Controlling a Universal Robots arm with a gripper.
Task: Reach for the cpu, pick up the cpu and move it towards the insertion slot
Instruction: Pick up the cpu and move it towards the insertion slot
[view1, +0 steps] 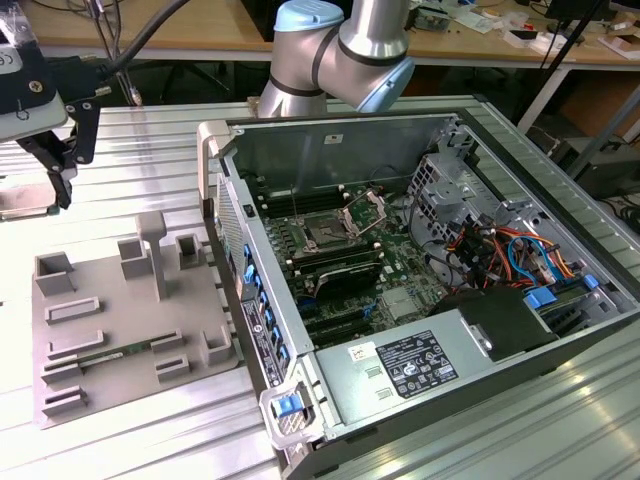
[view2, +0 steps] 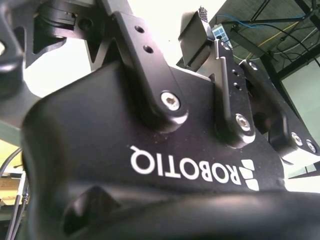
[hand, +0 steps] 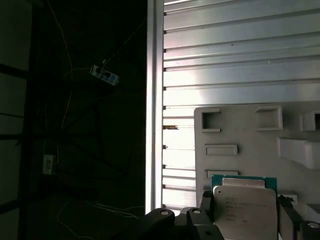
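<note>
The cpu (hand: 244, 212), a small square chip with a silvery top and a green edge, sits between my gripper's (hand: 245, 216) two black fingers (hand: 206, 203), which are shut on its sides. It hangs above the grey tray (hand: 240, 127). In the exterior view my gripper (view1: 68, 150) is high at the far left, beyond the grey tray (view1: 130, 330). The insertion slot (view1: 325, 236), a dark square socket with its metal bracket (view1: 365, 210) hinged up, lies inside the open computer case well to the exterior view's right. The second wrist view looks along the black finger links (view2: 150, 65).
The tray carries several raised grey frames and posts (view1: 152, 245). The case's upright side wall (view1: 225, 190) stands between the tray and the board. Cables and a drive cage (view1: 450, 195) crowd the case's right side. The slatted metal table ends at an edge (hand: 155, 100).
</note>
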